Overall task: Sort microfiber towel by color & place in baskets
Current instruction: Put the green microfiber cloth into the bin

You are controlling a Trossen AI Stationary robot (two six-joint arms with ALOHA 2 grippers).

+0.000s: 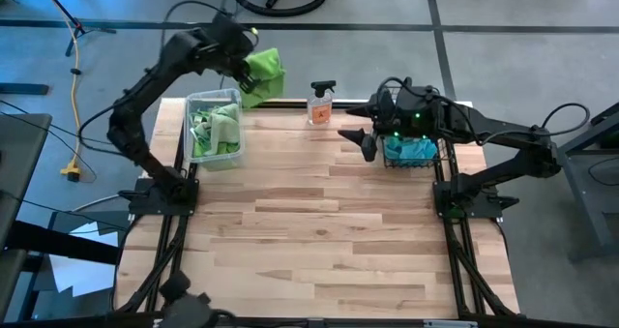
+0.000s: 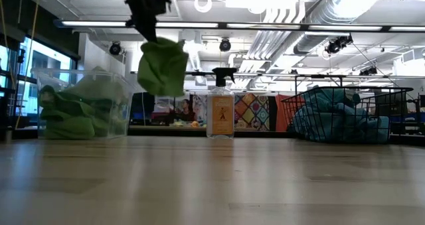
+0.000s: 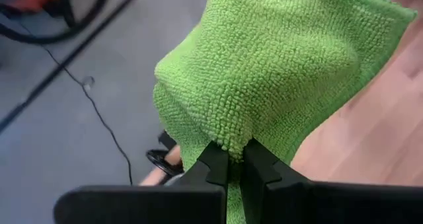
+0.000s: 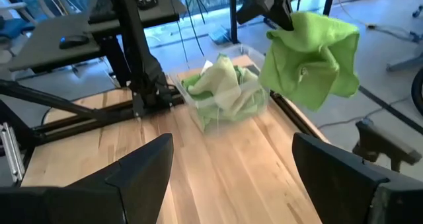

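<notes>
Pinching one lime green towel [image 1: 261, 74] in my closed left pincer [image 3: 231, 161], I hold it in the air just beyond the tabletop's [image 1: 319, 231] far edge, beside the clear tub [image 1: 213, 127] of green towels. One black wire basket [image 1: 418, 154] holds blue towels under my wide-open, empty right pincer [image 1: 363, 139]. One spray bottle [image 1: 321, 104] stands between the two baskets.

Two dark, near-black jointed arms on black frame bases bolted at the table's left and right edges. Left arm [image 1: 145, 96]: slim matte links, rounded glossy joint housings, black cable looping off behind. Right arm [image 1: 503, 144]: chunkier wrist block dotted with small green lights, thin black cables trailing along. Left gripper [image 3: 234, 161]: two flat, angular black fingers. Right gripper [image 4: 258, 178]: broad, wedge-shaped matte black fingers.
</notes>
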